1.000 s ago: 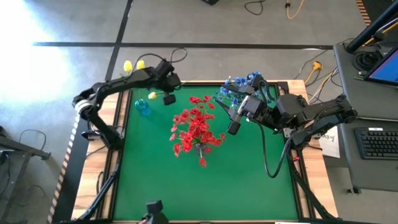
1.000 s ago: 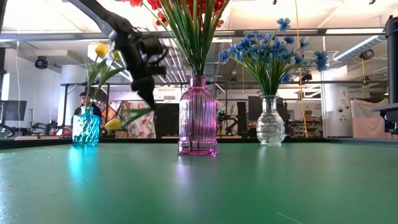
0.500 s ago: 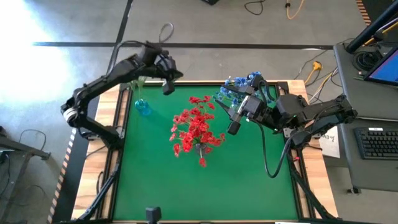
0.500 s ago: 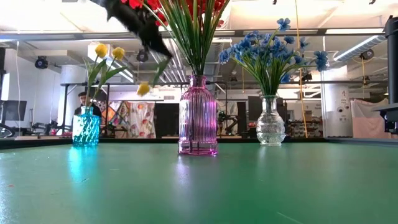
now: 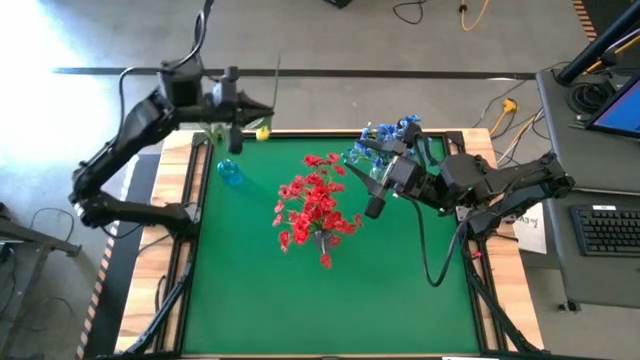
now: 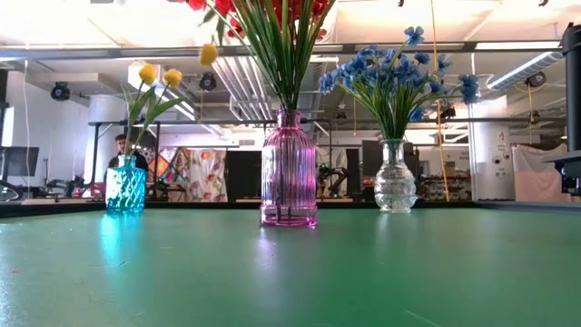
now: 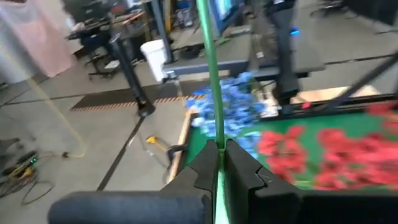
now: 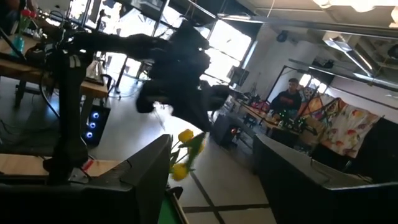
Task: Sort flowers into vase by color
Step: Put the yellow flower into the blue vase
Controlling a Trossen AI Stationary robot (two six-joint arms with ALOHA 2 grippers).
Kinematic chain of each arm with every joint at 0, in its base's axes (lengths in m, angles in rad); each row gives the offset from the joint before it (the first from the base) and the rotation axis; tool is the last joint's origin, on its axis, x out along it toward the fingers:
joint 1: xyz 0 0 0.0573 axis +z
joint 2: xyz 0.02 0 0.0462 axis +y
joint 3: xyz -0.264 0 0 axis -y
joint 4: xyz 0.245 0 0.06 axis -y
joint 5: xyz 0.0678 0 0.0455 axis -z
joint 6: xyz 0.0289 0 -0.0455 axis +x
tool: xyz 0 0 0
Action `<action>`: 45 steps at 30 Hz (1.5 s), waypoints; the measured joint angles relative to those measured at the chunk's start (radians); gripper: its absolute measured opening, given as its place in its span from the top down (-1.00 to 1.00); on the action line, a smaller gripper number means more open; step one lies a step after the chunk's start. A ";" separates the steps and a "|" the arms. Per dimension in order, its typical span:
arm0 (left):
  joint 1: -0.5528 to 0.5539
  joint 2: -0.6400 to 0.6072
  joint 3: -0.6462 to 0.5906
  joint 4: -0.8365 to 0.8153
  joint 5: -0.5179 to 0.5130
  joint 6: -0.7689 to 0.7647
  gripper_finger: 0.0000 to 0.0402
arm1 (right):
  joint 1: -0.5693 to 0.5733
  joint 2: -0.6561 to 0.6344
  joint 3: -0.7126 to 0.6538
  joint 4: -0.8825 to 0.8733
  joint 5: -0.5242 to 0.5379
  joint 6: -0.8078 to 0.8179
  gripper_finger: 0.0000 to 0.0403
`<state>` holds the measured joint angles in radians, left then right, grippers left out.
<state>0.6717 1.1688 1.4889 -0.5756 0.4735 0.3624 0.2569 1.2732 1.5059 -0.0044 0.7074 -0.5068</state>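
Step in hand: your left claw [image 7: 217, 163], shut on a yellow flower [image 5: 262, 130] by its stem, hangs high over the teal vase [image 5: 229, 173]. Next you lower the stem into its neck. Right claw [image 5: 374, 205] waits half-open, empty, beside the blue flowers [image 5: 385, 140].

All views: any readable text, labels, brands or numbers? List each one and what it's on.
None can be read.
White paper sheet beside the keyboard, high view: dark marks, too small to read.
Laptop screen, high view: blue glow only, no legible characters.
Colourful banner in the room behind the table, low view: pattern only, nothing legible.
The three vases and the arms show no labels.
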 joint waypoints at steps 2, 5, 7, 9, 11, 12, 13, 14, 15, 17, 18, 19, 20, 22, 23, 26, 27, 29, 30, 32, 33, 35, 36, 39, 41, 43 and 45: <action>-0.038 -0.045 -0.032 -0.002 0.001 -0.006 1.00 | 0.000 0.000 0.000 0.000 0.000 0.000 -0.09; -0.100 -0.106 -0.083 0.000 -0.005 -0.017 1.00 | 0.000 0.000 -0.008 0.001 0.000 -0.001 -0.09; -0.146 -0.145 -0.124 0.010 -0.040 -0.023 1.00 | 0.000 0.000 -0.017 0.000 0.000 0.002 -0.09; -0.192 -0.183 -0.159 0.014 -0.086 -0.019 1.00 | 0.000 0.000 -0.024 0.000 0.000 0.001 -0.09; -0.235 -0.217 -0.193 0.026 -0.120 -0.005 1.00 | 0.000 0.000 -0.028 0.000 0.000 0.000 -0.09; -0.253 -0.233 -0.209 0.025 -0.120 0.004 1.00 | 0.000 0.000 -0.029 0.001 0.000 0.000 -0.09; -0.270 -0.245 -0.222 0.025 -0.120 0.012 1.00 | 0.000 0.000 -0.030 0.002 0.000 0.000 -0.09; -0.288 -0.256 -0.235 0.026 -0.122 0.018 1.00 | 0.000 0.000 -0.031 0.002 0.000 -0.001 -0.09; -0.305 -0.266 -0.249 0.026 -0.124 0.024 1.00 | 0.000 0.000 -0.031 0.002 0.000 -0.001 -0.09; -0.338 -0.281 -0.273 0.034 -0.124 0.029 1.00 | 0.000 0.000 -0.032 0.001 0.000 -0.001 -0.09; -0.352 -0.284 -0.279 0.035 -0.124 0.029 1.00 | 0.000 0.000 -0.032 0.002 0.000 -0.001 -0.09; -0.366 -0.285 -0.282 0.036 -0.124 0.029 1.00 | 0.000 0.000 -0.032 0.002 0.000 -0.001 -0.09; -0.380 -0.286 -0.285 0.036 -0.124 0.029 1.00 | 0.000 0.000 -0.032 0.002 0.000 -0.001 -0.09; -0.404 -0.286 -0.287 0.036 -0.124 0.038 1.00 | 0.000 0.000 -0.034 0.001 -0.001 0.000 -0.09; -0.414 -0.285 -0.287 0.036 -0.124 0.045 1.00 | 0.000 0.000 -0.036 0.002 -0.002 0.001 -0.09; -0.444 -0.283 -0.285 0.036 -0.125 0.055 1.00 | 0.000 0.000 -0.038 0.001 -0.010 0.002 -0.09; -0.451 -0.280 -0.280 0.037 -0.125 0.055 1.00 | 0.000 0.000 -0.038 0.001 -0.016 0.002 -0.09; -0.465 -0.279 -0.275 0.041 -0.127 0.055 1.00 | 0.000 0.000 -0.039 0.002 -0.055 0.003 -0.09; -0.471 -0.279 -0.274 0.044 -0.127 0.055 1.00 | 0.000 0.000 -0.039 0.002 -0.088 0.010 -0.09; -0.482 -0.279 -0.274 0.049 -0.127 0.055 1.00 | 0.000 0.000 -0.039 0.002 -0.169 0.037 -0.09; -0.488 -0.279 -0.274 0.049 -0.128 0.055 1.00 | 0.000 0.000 -0.039 0.002 -0.208 0.049 -0.09; -0.500 -0.279 -0.274 0.046 -0.128 0.055 1.00 | 0.000 0.010 -0.039 0.013 -0.250 0.064 -0.09; -0.506 -0.279 -0.274 0.043 -0.128 0.055 1.00 | 0.001 0.012 -0.039 0.015 -0.254 0.064 -0.09; -0.537 -0.279 -0.274 0.039 -0.135 0.061 1.00 | 0.000 0.026 -0.039 0.017 -0.254 0.064 -0.09; -0.569 -0.279 -0.274 0.035 -0.197 0.078 1.00 | 0.000 0.033 -0.039 0.017 -0.252 0.061 -0.09; -0.617 -0.278 -0.274 0.036 -0.301 0.113 1.00 | 0.000 0.039 -0.039 0.017 -0.252 0.049 -0.09; -0.670 -0.274 -0.274 0.040 -0.383 0.168 1.00 | 0.000 0.046 -0.039 0.018 -0.252 0.036 -0.09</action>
<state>0.0017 0.8948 1.2152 -0.5353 0.0900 0.5307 0.2569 1.3192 1.4670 0.0134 0.4553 -0.4708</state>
